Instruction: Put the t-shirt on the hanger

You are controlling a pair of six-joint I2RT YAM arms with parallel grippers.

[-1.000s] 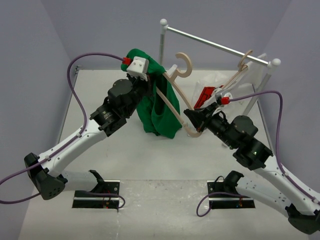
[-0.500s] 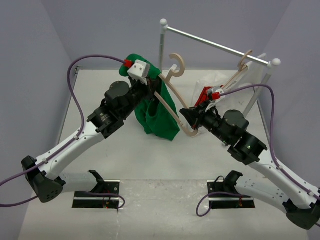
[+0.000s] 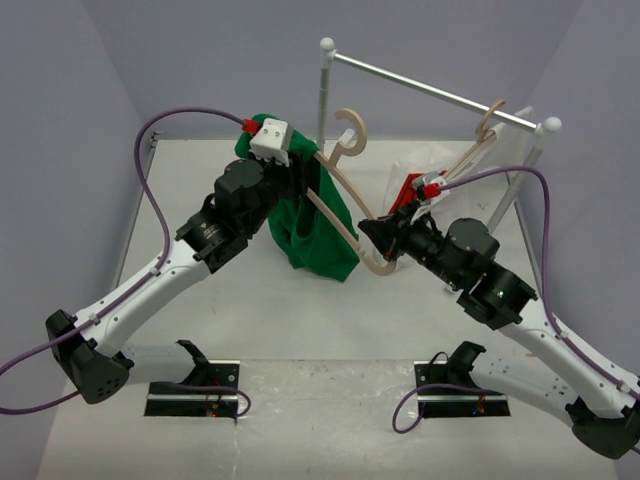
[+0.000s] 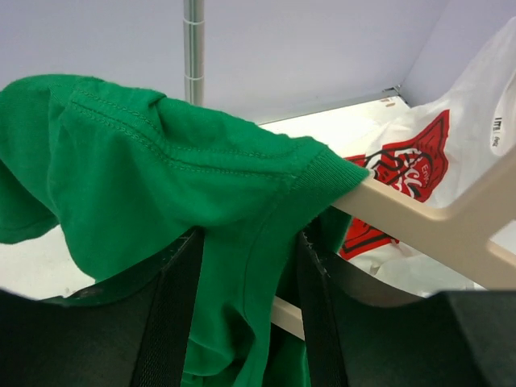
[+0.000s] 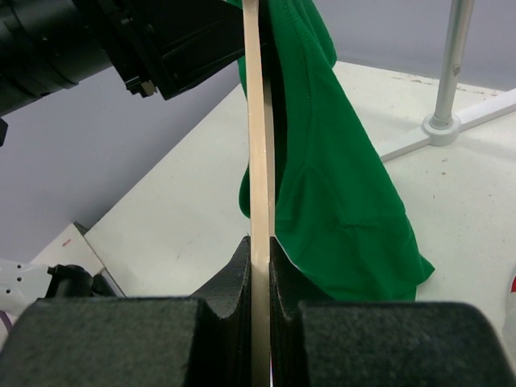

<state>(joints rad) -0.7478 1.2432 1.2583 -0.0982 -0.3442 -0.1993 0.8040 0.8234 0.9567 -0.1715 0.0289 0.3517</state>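
Room: plain lavender walls [image 3: 200, 60] on three sides, white scuffed tabletop [image 3: 320, 320]. A clothes rail [image 3: 430, 90] stood along the far right corner, carrying a second hanger [image 3: 482, 135] with a white, red-printed garment [image 4: 476, 105]. Hanger [image 5: 258, 145] was held up over the middle of the tabletop, tilted, hook toward the far edge. Right gripper [image 5: 260, 258] was pinched tight on its right arm. Green t-shirt [image 3: 315, 235] was draped over the hanger's left arm, hem hanging just above the surface. Left gripper [image 4: 242, 274] was behind it with jaws spread and shirt fabric hanging loose between them.
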